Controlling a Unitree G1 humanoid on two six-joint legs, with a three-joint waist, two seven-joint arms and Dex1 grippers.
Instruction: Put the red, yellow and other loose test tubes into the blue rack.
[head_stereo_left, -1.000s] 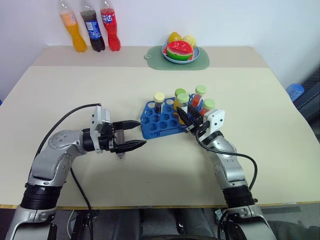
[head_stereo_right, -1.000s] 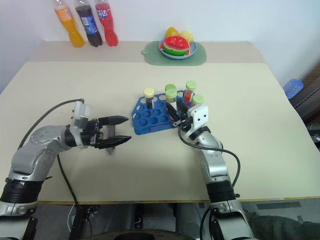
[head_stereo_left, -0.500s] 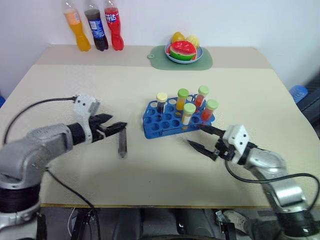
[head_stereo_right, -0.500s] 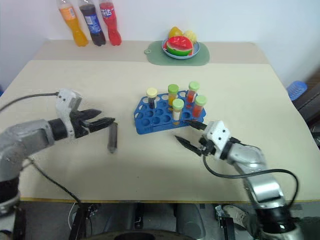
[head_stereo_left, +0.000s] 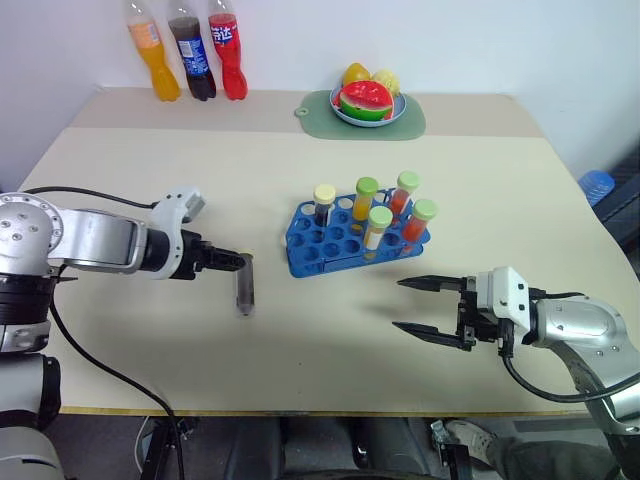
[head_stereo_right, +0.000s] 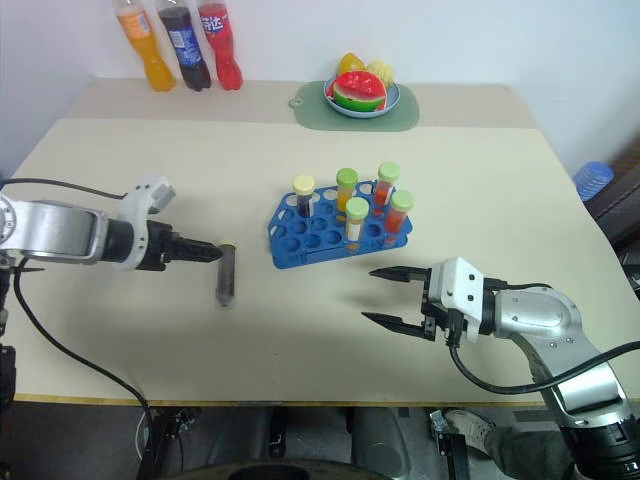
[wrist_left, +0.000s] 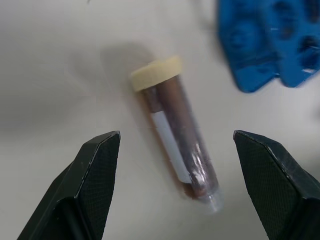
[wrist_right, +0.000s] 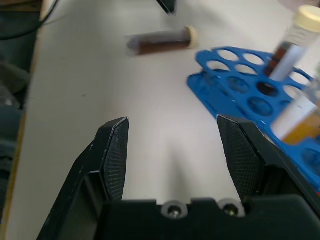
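A: Loose dark tube (head_stereo_left: 243, 288)?
B: Lying flat on the desk (head_stereo_left: 300, 350), cream cap toward the far edge, just left of the blue rack (head_stereo_left: 340, 243). Five capped tubes stand in the rack.
A: Left pincer (wrist_left: 172, 150)?
B: Spread wide, poised over the tube, not touching.
A: Right pincer (head_stereo_left: 413, 306)?
B: Released, empty, near the desk's front, apart from the rack.

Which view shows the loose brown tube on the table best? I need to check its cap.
The left wrist view: the brown, cream-capped test tube lies close between the open left gripper fingers. The eye views show it small; the right wrist view, distant.
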